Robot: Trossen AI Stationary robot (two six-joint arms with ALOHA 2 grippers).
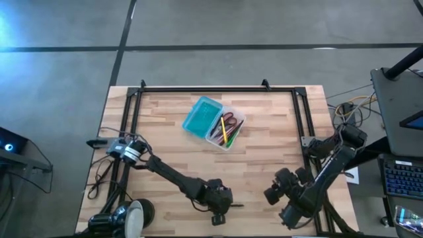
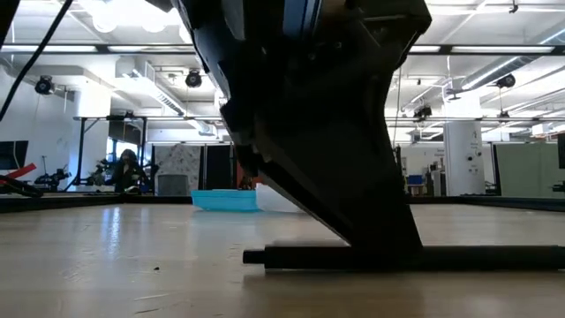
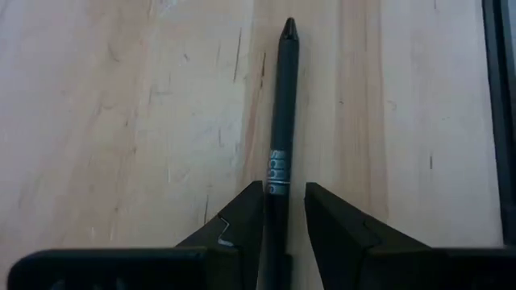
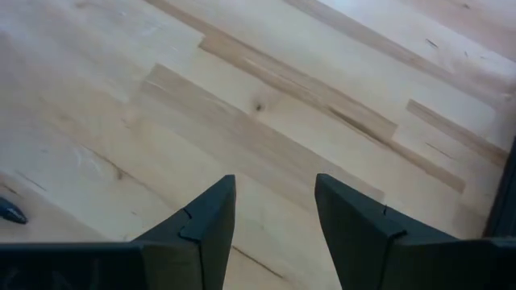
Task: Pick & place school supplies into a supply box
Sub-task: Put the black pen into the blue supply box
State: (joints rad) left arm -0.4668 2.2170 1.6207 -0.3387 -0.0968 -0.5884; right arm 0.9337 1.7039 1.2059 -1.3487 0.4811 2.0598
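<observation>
A dark pen (image 3: 280, 121) lies flat on the wooden table near its front edge and shows in the low view as a dark rod (image 2: 441, 258). My left gripper (image 3: 283, 193) is open and slants down over the pen's near end. Its fingers stand on either side of the pen, along its length, and a strip of table shows beside one finger. The supply box (image 1: 213, 123) lies open at the far middle. Its teal half (image 1: 201, 114) is beside its clear half (image 1: 228, 129), which holds red scissors and pens. My right gripper (image 4: 274, 193) hangs open over bare wood at the near right.
Black frame rails (image 1: 218, 89) run along the table's far, left and right sides. A round white-and-black object (image 1: 135, 215) sits at the near left corner. Bare wood lies between the pen and the box.
</observation>
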